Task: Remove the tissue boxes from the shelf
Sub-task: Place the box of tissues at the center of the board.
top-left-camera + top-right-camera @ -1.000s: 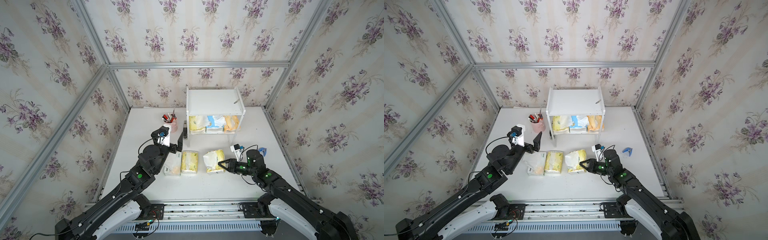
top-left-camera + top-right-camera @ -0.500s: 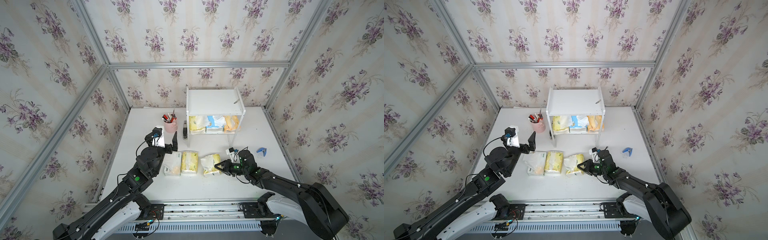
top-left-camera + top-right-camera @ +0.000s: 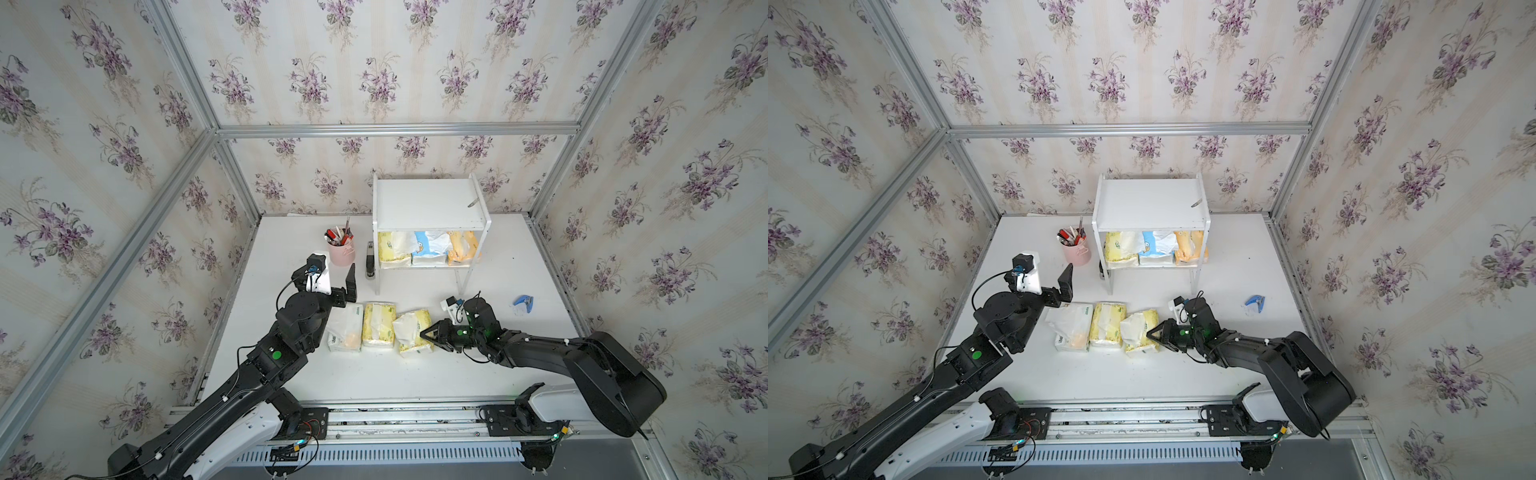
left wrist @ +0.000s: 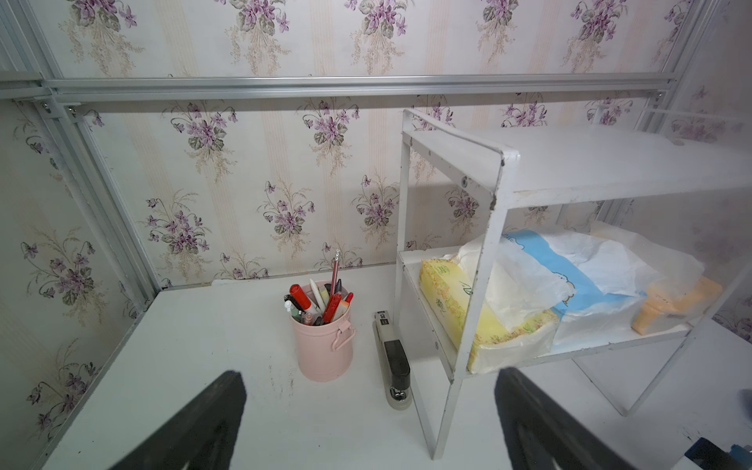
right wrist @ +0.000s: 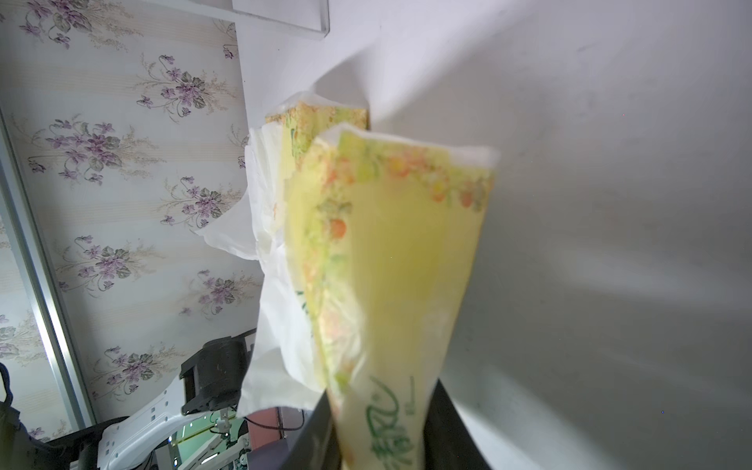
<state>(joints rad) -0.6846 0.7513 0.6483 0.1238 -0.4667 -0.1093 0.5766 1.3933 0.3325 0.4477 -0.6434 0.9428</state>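
- Pinching one end of the skewed yellow pack (image 5: 386,252) with my right pincer (image 5: 378,411). Jaws are narrow, one finger against each side of the wrapper.
- That pack lies on the table (image 3: 415,382), white tissue poking out. My right pincer sits low at the pack's edge on my right-arm side in both top views.
- Its other side touches the straight yellow pack (image 3: 378,324). The white pack (image 3: 344,328) is just beside that, so there is a row of three in front of the shelf (image 3: 428,203).
- The lower board of the shelf holds the shelf yellow pack (image 3: 392,249), blue pack (image 3: 428,249) and orange pack (image 3: 461,247), side by side and touching.
- My left pincer (image 4: 366,427) is spread wide with nothing in it, raised near the white pack's far end.
- It faces the pink pen cup (image 4: 323,346) and stapler (image 4: 394,358), which are just beside the shelf's side panel.
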